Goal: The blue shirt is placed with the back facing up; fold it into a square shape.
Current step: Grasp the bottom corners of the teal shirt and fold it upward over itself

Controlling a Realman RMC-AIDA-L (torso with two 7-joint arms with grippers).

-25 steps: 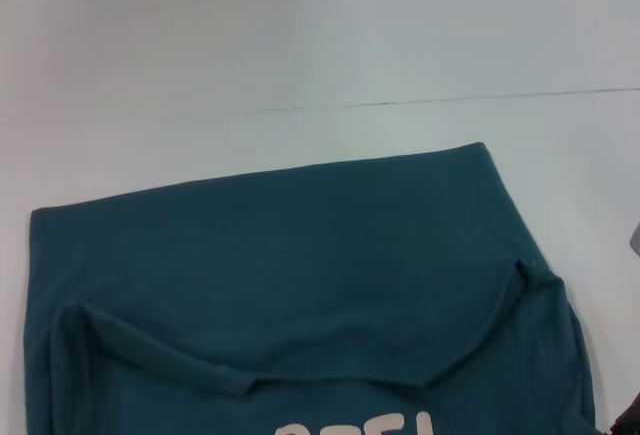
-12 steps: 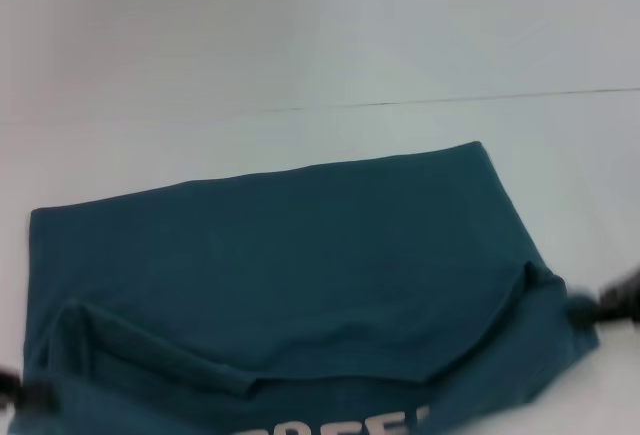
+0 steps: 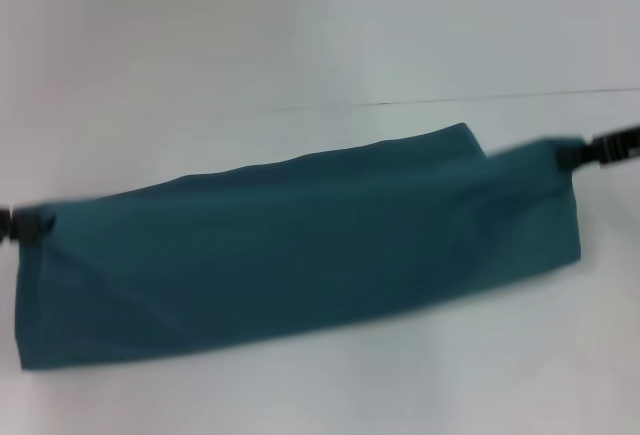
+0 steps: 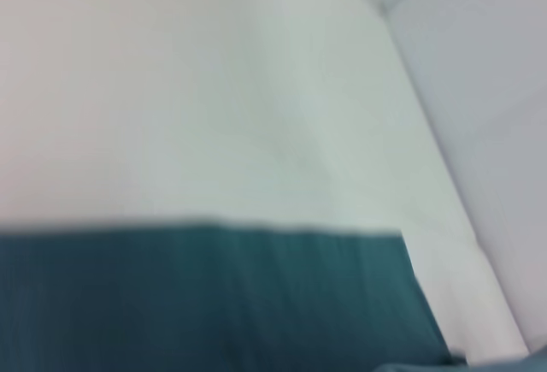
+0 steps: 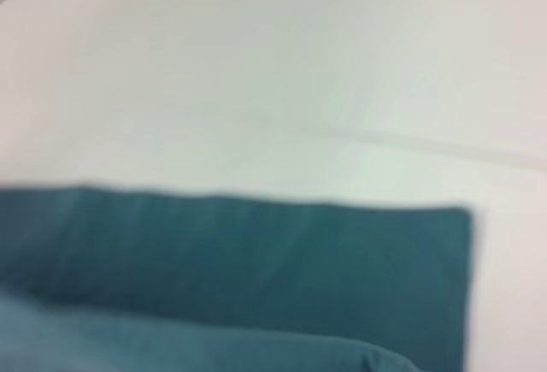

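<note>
The large dark teal-blue cloth T-shirt (image 3: 300, 250) was found stretched across the white table surface (image 3: 300, 45) as a long band running from the left edge of the head view to the far right, its right end lying farther than its left. Only plain fabric faced up. The left gripper (image 3: 25, 225) stood at the extreme left, clamped on the left upper corner of the shirt, with the cloth spreading rightward and nearer from that point. The right gripper (image 3: 590, 153) stood at the far right, likewise pinching the right upper corner, the shirt extending leftward and nearer from it. The held edge looked taut between the two grippers, and a second layer edge showed just beyond it near the right end. Both wrist views showed teal cloth (image 4: 214, 304) (image 5: 256, 278) against the white table, blurred.
</note>
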